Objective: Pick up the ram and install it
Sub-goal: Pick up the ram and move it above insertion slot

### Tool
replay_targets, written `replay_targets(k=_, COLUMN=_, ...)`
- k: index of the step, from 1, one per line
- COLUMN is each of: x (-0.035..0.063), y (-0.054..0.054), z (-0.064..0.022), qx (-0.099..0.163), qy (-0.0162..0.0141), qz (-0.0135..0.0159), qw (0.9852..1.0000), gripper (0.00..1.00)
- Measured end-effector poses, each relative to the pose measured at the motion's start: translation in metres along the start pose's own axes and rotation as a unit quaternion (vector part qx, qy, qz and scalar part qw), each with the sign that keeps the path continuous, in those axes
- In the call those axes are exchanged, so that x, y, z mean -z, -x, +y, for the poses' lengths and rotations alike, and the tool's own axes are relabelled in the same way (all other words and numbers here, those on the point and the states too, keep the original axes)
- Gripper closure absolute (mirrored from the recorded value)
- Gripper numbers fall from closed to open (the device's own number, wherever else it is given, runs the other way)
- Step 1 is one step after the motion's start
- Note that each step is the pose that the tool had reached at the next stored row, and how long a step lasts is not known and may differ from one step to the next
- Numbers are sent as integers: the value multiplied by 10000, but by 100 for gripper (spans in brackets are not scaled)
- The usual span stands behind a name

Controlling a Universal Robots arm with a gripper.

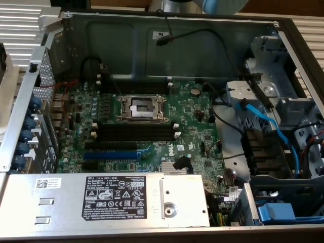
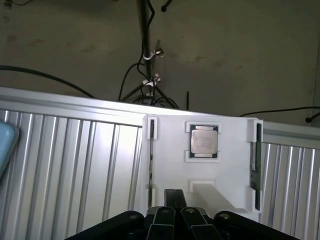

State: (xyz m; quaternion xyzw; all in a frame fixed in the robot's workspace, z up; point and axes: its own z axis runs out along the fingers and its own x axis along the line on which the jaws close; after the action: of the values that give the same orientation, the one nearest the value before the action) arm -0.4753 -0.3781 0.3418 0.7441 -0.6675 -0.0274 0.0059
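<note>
- My claw (image 2: pixel 175 197) is pinched fully shut, the two black fingers pressed flat together, and there is nothing between them.
- In the wrist view it hangs over a white holder (image 2: pixel 230 165) that sits on the ribbed metal worktop (image 2: pixel 75 165).
- And there's the ram (image 2: pixel 257 160), standing on edge in a slot at one side of that holder. It shows as a thin dark-green strip, apart from my fingers.
- A processor chip (image 2: pixel 204 140) lies flat in a square pocket in the middle of the holder.
- The matching slot on the far side of the chip holds a thin dark strip (image 2: pixel 151 150). It is too edge-on for me to tell what it is.
- Over in the exterior view, the computer case (image 1: pixel 126 30) lies open with the green motherboard (image 1: pixel 197 116) facing up.
- The processor socket (image 1: pixel 142 107) sits centre frame, the black memory slots (image 1: pixel 134 132) just below it.
- The blue expansion slot (image 1: pixel 111 154) is lower left of those, above the labelled power supply (image 1: pixel 101 200) along the bottom of the frame.
- The ram is not yet in the slots.
</note>
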Motion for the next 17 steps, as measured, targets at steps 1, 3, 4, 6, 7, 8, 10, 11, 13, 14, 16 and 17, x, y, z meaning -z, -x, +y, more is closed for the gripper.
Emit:
replay_targets(k=1, x=-18, y=0, z=-2, qx=1, qy=0, qz=0, qw=10000, gripper=90)
replay_targets(k=3, x=-55, y=1, z=-4, qx=13, qy=1, qz=0, qw=10000, gripper=90)
replay_targets(k=4, x=-71, y=7, z=-5, qx=21, qy=2, qz=1, qw=10000, gripper=90)
replay_targets(k=6, x=-109, y=18, z=-8, qx=38, qy=0, qz=2, qw=10000, gripper=90)
replay_targets(k=7, x=-128, y=22, z=-9, qx=44, qy=0, qz=2, qw=10000, gripper=90)
replay_targets(k=8, x=-146, y=28, z=-7, qx=49, qy=0, qz=3, qw=10000, gripper=90)
replay_targets(k=10, x=-181, y=53, z=12, qx=60, qy=-11, qz=4, qw=10000, gripper=90)
replay_targets(k=11, x=-195, y=65, z=26, qx=65, qy=-25, qz=7, qw=10000, gripper=90)
replay_targets(k=13, x=-217, y=81, z=50, qx=69, qy=-71, qz=13, qw=9999, gripper=90)
replay_targets(k=14, x=-228, y=85, z=63, qx=71, qy=-90, qz=16, qw=9999, gripper=90)
replay_targets(k=16, x=-265, y=83, z=68, qx=77, qy=-98, qz=17, qw=9999, gripper=90)
replay_targets(k=17, x=-282, y=83, z=71, qx=80, qy=-99, qz=17, qw=9999, gripper=90)
